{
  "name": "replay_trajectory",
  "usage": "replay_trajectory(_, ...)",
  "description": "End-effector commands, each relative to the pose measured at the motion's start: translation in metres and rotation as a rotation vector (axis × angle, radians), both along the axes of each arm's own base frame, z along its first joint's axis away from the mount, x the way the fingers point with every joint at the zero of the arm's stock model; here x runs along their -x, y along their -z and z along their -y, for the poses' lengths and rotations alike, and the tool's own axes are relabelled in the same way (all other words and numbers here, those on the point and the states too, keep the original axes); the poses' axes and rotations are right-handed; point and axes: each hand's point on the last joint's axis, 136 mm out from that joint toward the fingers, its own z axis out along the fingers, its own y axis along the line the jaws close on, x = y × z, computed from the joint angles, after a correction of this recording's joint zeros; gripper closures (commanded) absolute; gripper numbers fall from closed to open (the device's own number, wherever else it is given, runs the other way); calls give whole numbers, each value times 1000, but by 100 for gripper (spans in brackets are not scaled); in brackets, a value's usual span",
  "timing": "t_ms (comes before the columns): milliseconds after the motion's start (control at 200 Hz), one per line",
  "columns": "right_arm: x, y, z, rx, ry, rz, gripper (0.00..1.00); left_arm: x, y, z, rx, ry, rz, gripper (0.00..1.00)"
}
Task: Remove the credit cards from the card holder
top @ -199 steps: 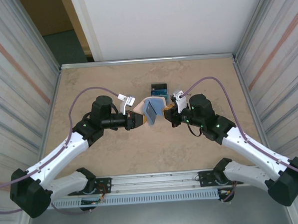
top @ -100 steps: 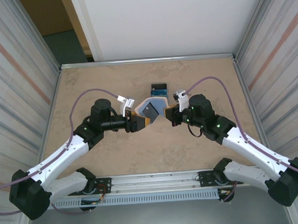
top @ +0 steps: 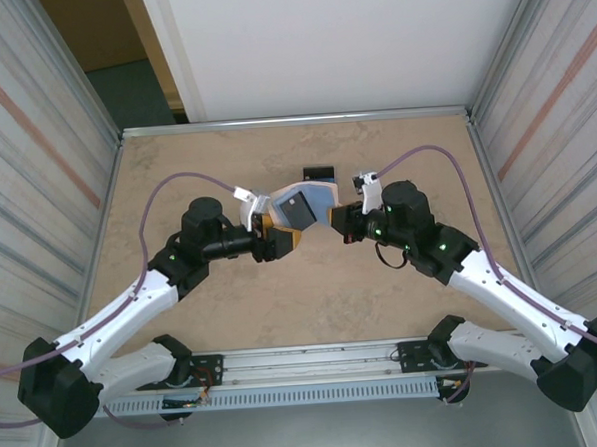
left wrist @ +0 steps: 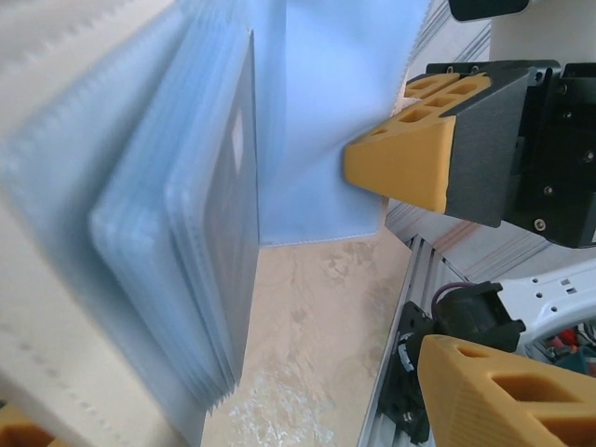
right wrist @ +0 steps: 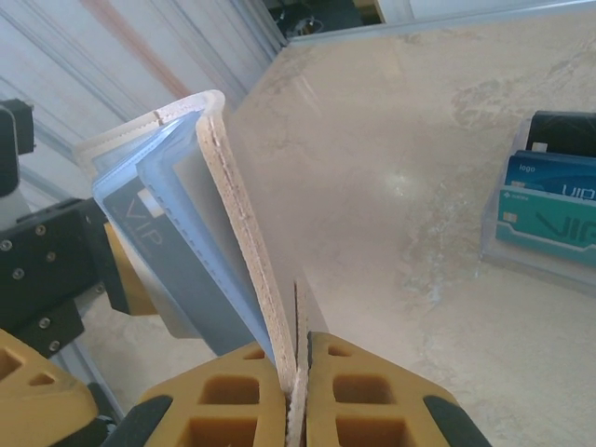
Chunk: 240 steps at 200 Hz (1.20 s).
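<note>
Top: holder (top: 300, 205) raised open between left gripper (top: 279, 237) and right gripper (top: 335, 220), cards (top: 319, 172) on the table (top: 177, 190) just behind. Left wrist — I see my left fingers (left wrist: 494, 391) spread wide beside the sleeves. Right wrist — jaws pinch the holder's tan edge.

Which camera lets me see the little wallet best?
The top external view: the whole card holder shows there, held open, with one side pinched by the right gripper. The right wrist view shows its tan edge and a grey card inside. The left wrist view shows its pale blue sleeves, blurry and close.
</note>
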Motion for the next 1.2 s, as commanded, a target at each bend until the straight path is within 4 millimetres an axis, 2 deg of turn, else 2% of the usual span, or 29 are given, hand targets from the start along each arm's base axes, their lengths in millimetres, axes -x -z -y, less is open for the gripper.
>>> replay_trajectory(0,1,-13,-4,-43,4,-21,100,-5,-17,3,21,-6,110,33)
replay_trajectory(431,5,-20,-8,-64,-5,-55,100,-15,-5,19,-33,4,125,34)
replay_trajectory(501,7,-22,-9,-63,-15,-51,100,-16,-4,21,-36,11,118,39)
replay_trajectory(641,9,-21,-9,-34,-39,-28,100,-18,-5,22,-35,5,108,60)
replay_trajectory(782,9,-22,-6,-9,-45,14,87,-16,-8,22,-13,10,99,76)
replay_trajectory(932,8,-21,-2,18,-46,54,68,-11,-19,19,48,38,84,88)
replay_trajectory(982,8,-21,-1,20,-46,66,58,-9,-20,16,66,46,77,90)
replay_trajectory(1067,6,-17,2,20,-43,70,49,-7,-24,13,95,55,75,94)
replay_trajectory(1198,5,-13,1,-17,-68,59,37,1,-31,13,116,94,81,95)
